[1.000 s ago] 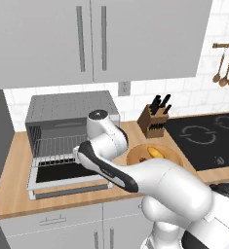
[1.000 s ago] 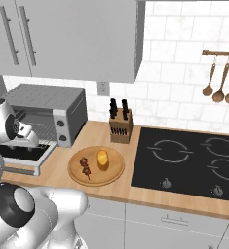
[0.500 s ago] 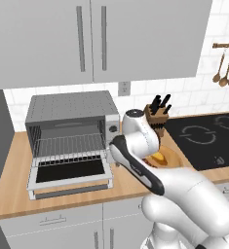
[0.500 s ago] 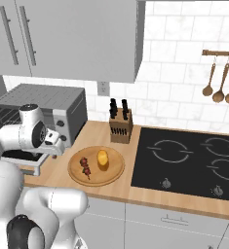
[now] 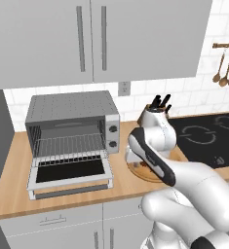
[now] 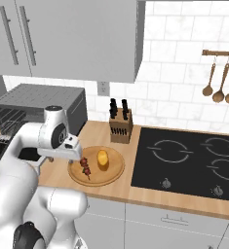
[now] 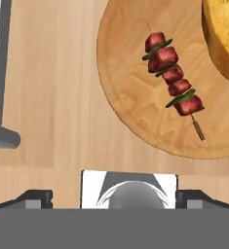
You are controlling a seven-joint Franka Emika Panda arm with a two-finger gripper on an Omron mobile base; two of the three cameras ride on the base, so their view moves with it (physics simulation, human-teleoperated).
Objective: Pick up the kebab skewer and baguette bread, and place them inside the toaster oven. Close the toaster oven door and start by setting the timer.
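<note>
Wooden plate [image 6: 96, 166] at lower centre of the right base view carries both the kebab skewer [image 7: 173, 80] and the baguette bread [image 6: 103, 157], so nothing is loaded yet. The toaster oven [image 5: 72, 125] stands with its door [image 5: 70, 173] dropped and rack bare. The gripper [image 6: 80, 156], jaws wide and holding nothing, hovers at the plate's left edge.

A kitchen: wall cabinets [image 5: 91, 41], black cooktop [image 6: 189, 158], knife block [image 6: 120, 126], probably hanging spoons [image 6: 220, 80].
</note>
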